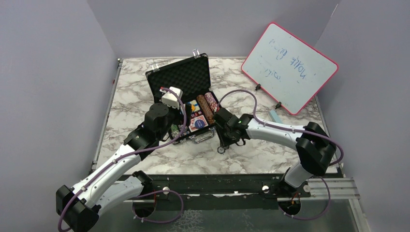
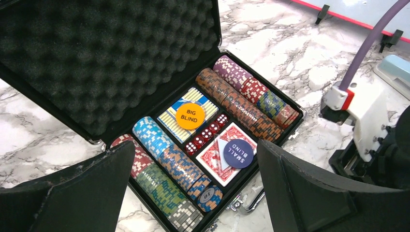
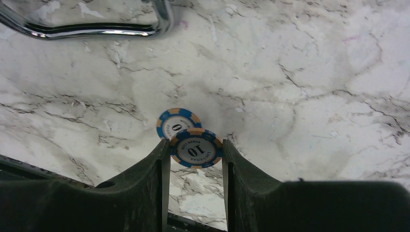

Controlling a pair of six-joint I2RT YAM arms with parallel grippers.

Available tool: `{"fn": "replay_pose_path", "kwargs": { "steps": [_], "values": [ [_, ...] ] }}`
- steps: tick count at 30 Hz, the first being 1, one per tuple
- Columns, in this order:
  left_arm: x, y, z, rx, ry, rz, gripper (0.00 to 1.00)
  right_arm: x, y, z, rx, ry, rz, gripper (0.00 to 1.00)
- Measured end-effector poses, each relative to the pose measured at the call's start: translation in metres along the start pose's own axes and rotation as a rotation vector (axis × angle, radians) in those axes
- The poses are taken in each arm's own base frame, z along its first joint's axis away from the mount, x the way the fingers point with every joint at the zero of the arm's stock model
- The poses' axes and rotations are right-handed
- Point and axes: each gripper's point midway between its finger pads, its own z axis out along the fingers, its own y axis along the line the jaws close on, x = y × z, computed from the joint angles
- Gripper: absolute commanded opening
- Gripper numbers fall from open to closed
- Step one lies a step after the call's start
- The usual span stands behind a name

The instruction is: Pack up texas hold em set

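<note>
The black briefcase (image 1: 181, 75) lies open on the marble table, foam lid (image 2: 111, 58) up. Rows of multicoloured poker chips (image 2: 169, 164), the red-backed card deck (image 2: 212, 157), red dice (image 2: 208, 135), the orange "BIG BLIND" button (image 2: 190, 115) and a blue "SMALL BLIND" button (image 2: 238, 153) sit inside. My left gripper (image 2: 196, 193) is open and empty above the case's front edge. My right gripper (image 3: 195, 146) is shut on a blue-and-orange "10" chip (image 3: 196, 150), held just above the table in front of the case. A second "10" chip (image 3: 175, 123) lies flat beneath it.
The case's silver handle (image 3: 96, 29) lies on the table just beyond my right gripper. The pink-framed whiteboard (image 1: 290, 67) leans at the back right, with the light blue eraser block (image 1: 275, 116) below it. Grey walls enclose the table.
</note>
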Motion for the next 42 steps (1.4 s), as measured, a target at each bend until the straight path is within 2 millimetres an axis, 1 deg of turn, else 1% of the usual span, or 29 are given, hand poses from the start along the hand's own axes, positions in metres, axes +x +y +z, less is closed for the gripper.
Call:
{"fn": "replay_pose_path", "kwargs": {
  "steps": [3,9,11,13,20,24,27,29,31,32,35,38,40,41,42],
  "values": [
    [0.0,0.001,0.0,-0.005,-0.001,0.0,0.99,-0.003,0.01,0.005,-0.013,0.002,-0.017,0.39],
    [0.0,0.001,0.0,-0.007,-0.001,0.0,0.99,0.007,0.016,0.018,-0.005,0.045,-0.052,0.4],
    [0.0,0.001,0.0,-0.007,-0.001,0.0,0.99,0.011,0.017,0.022,0.0,0.061,-0.062,0.42],
    [0.0,0.001,0.0,-0.007,0.0,0.0,0.99,0.014,0.018,0.024,0.002,0.07,-0.072,0.46],
    [0.0,0.001,0.0,-0.007,0.0,0.0,0.99,0.017,0.022,0.024,-0.002,0.073,-0.097,0.59],
    [0.0,0.001,0.0,-0.007,0.0,0.001,0.99,0.018,0.022,0.025,-0.001,0.077,-0.104,0.62],
    [0.0,0.001,0.0,-0.007,0.0,0.001,0.99,0.021,0.024,0.028,0.003,0.087,-0.114,0.62],
    [0.0,0.001,0.0,-0.007,0.0,0.001,0.99,0.021,0.026,0.029,0.005,0.088,-0.121,0.61],
    [0.0,0.001,0.0,-0.007,0.0,0.001,0.99,0.019,0.029,0.03,0.008,0.085,-0.123,0.58],
    [0.0,0.001,0.0,-0.008,0.0,0.001,0.99,0.018,0.03,0.031,0.009,0.084,-0.123,0.54],
    [0.0,0.002,0.0,-0.01,0.001,0.001,0.99,0.016,0.031,0.032,0.011,0.079,-0.111,0.37],
    [0.001,0.002,0.0,-0.012,0.005,0.002,0.99,0.015,0.032,0.032,0.017,0.074,-0.098,0.28],
    [0.002,0.002,0.0,-0.013,0.008,0.003,0.99,0.015,0.032,0.032,0.017,0.074,-0.091,0.28],
    [0.003,0.003,0.0,-0.014,0.01,0.004,0.99,0.015,0.032,0.032,0.017,0.073,-0.09,0.31],
    [0.003,0.003,0.0,-0.014,0.011,0.004,0.99,0.015,0.032,0.032,0.018,0.074,-0.089,0.37]
  ]
}}
